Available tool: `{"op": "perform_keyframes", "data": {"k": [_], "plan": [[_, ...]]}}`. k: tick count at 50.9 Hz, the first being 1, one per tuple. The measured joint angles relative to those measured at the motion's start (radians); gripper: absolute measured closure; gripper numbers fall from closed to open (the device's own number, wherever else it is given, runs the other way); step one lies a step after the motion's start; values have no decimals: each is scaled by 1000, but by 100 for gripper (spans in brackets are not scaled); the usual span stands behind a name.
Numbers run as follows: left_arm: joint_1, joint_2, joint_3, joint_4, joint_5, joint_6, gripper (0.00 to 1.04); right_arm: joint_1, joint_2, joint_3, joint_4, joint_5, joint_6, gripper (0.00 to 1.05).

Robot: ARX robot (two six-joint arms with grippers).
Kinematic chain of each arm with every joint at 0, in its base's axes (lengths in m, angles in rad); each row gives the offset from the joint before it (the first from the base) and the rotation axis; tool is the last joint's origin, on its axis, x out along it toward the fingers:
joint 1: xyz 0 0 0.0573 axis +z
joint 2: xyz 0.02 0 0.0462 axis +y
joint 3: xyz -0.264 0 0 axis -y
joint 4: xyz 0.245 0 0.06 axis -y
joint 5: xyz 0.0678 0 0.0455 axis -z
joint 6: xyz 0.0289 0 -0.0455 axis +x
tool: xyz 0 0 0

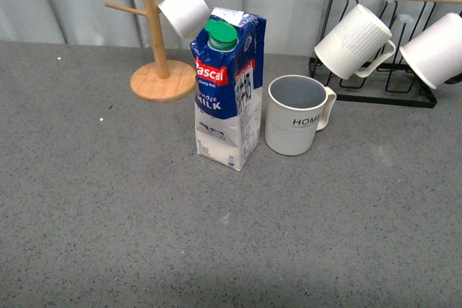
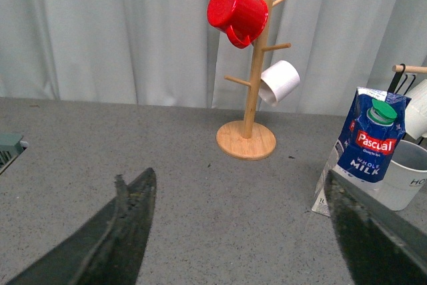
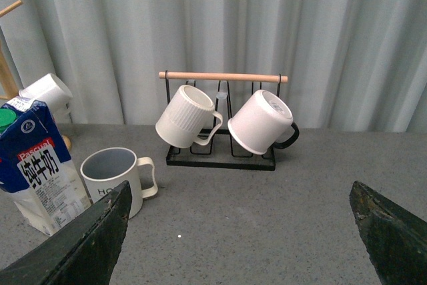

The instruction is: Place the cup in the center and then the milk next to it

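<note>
Front view, layout: I see the milk (image 1: 227, 88) upright near the middle of the grey table (image 1: 108, 214), with the cup (image 1: 297, 115) just beside it, handle turned away from the carton; neither arm shows here.
Front view, risk: I judge the gap between carton and cup narrow, so any nudge to one could shift the other.
Left wrist view, hand: the left gripper (image 2: 240, 231) hangs spread wide above the table, holding nothing, the carton close by one finger (image 2: 373, 231).
Left wrist view, risk: a careless swing of that finger could topple the tall carton; the wooden mug tree (image 2: 248, 98) stands well apart.
Right wrist view, hand: the right gripper (image 3: 240, 231) is likewise spread and empty.
Right wrist view, risk: a swing could clip the cup's handle or the black rack (image 3: 223, 118).
</note>
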Motion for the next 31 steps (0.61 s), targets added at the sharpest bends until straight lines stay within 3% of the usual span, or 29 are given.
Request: {"op": "perform_keyframes", "data": {"k": [8, 31], "plan": [[0, 0, 0, 0, 0, 2, 5, 0, 0, 0, 0, 0, 0, 9], [0, 0, 0, 0, 0, 2, 6, 0, 0, 0, 0, 0, 0, 9]]}}
